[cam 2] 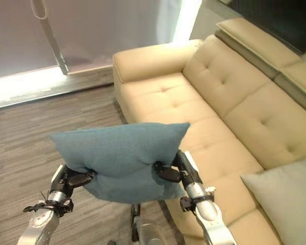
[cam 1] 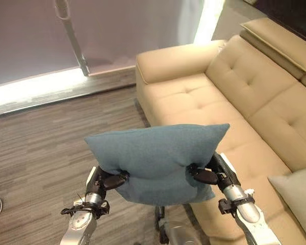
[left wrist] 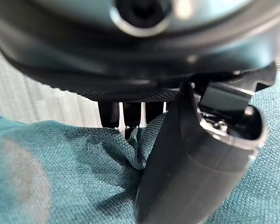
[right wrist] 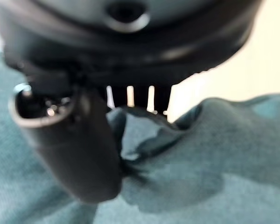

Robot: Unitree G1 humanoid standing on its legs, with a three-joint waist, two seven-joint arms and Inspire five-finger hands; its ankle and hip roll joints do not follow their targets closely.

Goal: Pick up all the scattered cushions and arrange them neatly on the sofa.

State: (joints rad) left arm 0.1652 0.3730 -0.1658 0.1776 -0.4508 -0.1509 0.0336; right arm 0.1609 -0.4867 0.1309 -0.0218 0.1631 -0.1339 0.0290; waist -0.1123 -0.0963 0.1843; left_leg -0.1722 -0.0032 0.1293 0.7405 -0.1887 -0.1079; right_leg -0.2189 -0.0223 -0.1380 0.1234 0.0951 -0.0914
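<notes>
While both hands clamp it, the teal cushion (cam 1: 155,158) hangs upright between them, off the floor. Left hand (cam 1: 108,181) pinches its lower left side, thumb pressed into cloth; right hand (cam 1: 206,176) does same on opposite side. Beige sofa (cam 1: 204,97) is just beyond right hand, w/ grey cushion (cam 2: 288,196) on seat.

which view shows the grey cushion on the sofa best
The right eye view: the grey cushion shows most of its face, lying on the sofa seat at the lower right. In the left eye view just its corner shows at the edge. The wrist views show the blue cushion instead.
</notes>
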